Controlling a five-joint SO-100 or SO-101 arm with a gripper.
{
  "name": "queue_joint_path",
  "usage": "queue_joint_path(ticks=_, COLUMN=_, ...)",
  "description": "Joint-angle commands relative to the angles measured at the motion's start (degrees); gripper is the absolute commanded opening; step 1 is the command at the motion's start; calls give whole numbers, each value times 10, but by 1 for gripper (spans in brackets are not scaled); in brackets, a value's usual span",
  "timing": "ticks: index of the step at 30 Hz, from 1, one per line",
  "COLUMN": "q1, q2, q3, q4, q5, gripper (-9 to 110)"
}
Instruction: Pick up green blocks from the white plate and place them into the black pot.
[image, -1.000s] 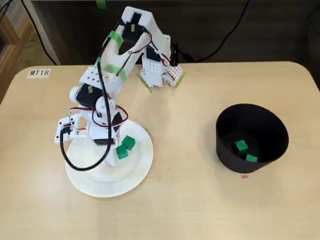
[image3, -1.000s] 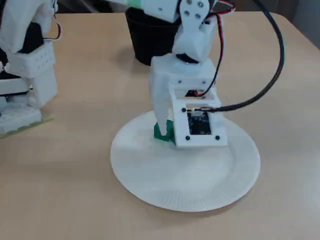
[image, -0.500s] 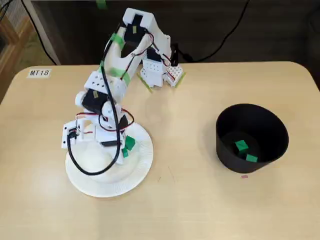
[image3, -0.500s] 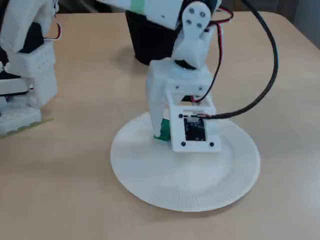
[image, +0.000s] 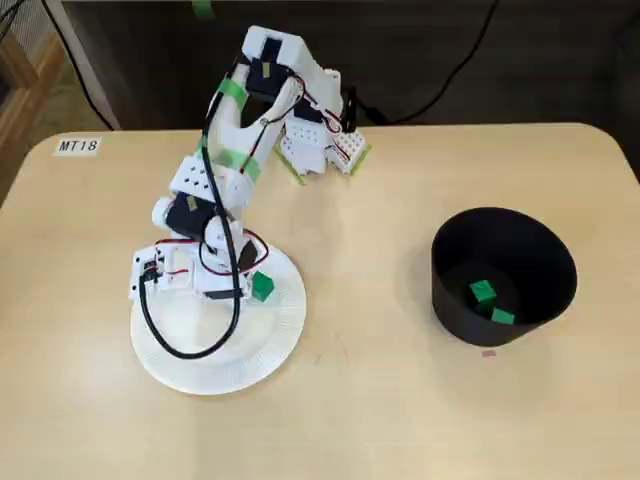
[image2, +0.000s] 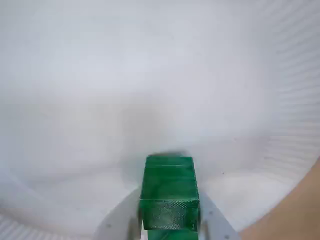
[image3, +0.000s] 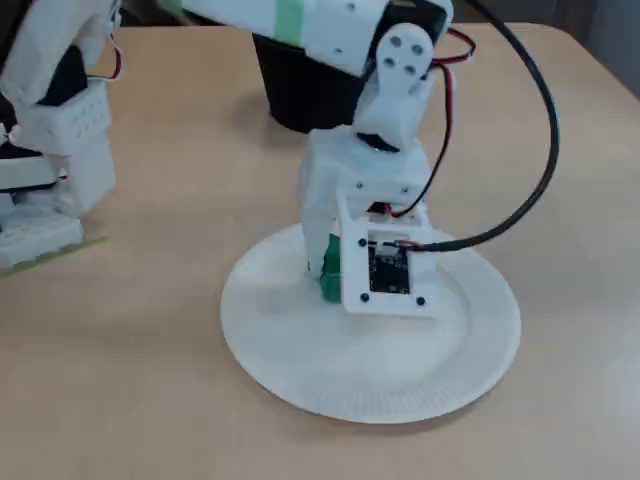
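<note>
Gripper (image2: 170, 201): narrowed onto a green block (image2: 169, 175). In the wrist view the block sits between the two white fingers (image2: 122, 219), with one finger against each side.
Gripper's place: low over the far right part of the white plate (image: 200, 365) in the fixed view that looks down, with the wrist pointing down at the plate.
Held block from the side: in a fixed view, the green block (image3: 328, 268) shows as a green strip between a white finger and the small board on the gripper. It cannot be told whether the block rests on the plate or hangs clear of it.
Green beside the gripper: in the look-down fixed view, one green cube (image: 262, 287) shows at the gripper's right edge, over the plate's far right part. This is another block, not the gripped one.
Black pot (image: 500, 240): upright and open on the right of the table, well apart from the plate.
Inside the pot: a first loose block (image: 483, 292) and a second loose block (image: 503, 316) lie on the floor, near each other.
Arm (image: 235, 140): white with green tape bands, reaching from the far edge of the table toward the near left.
Cable (image3: 553, 150): black, arching from the arm down to the gripper.
Table (image: 380, 400): pale wood, with a label (image: 78, 146) reading MT18 at the far left corner and a small pink mark (image: 489, 352) just near the pot.
</note>
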Motion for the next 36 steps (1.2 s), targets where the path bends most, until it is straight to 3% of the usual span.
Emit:
queue_joint_path(ticks=1, q1=15, q2=17, q3=-49, q4=-3, q5=16, gripper=-2)
queue_joint_path(ticks=9, q1=36, q2=76, q3=-149, q4=-1, q5=73, gripper=-2)
queue_joint_path(ticks=13, q1=-4, q2=146, q3=-134, q4=2, q5=88, gripper=-2)
queue_joint_path(ticks=20, q1=-240, q2=313, q3=-87, q4=2, q5=193, gripper=-2)
queue_joint_path(ticks=27, q1=-524, q2=358, q3=-77, q4=-36, q5=296, gripper=-2)
queue_joint_path(ticks=31, q1=-619, q2=431, q3=101, q4=-194, q5=336, gripper=-2)
queue_joint_path(ticks=36, q1=-665, q2=510, q3=332, q4=-337, q5=357, gripper=-2)
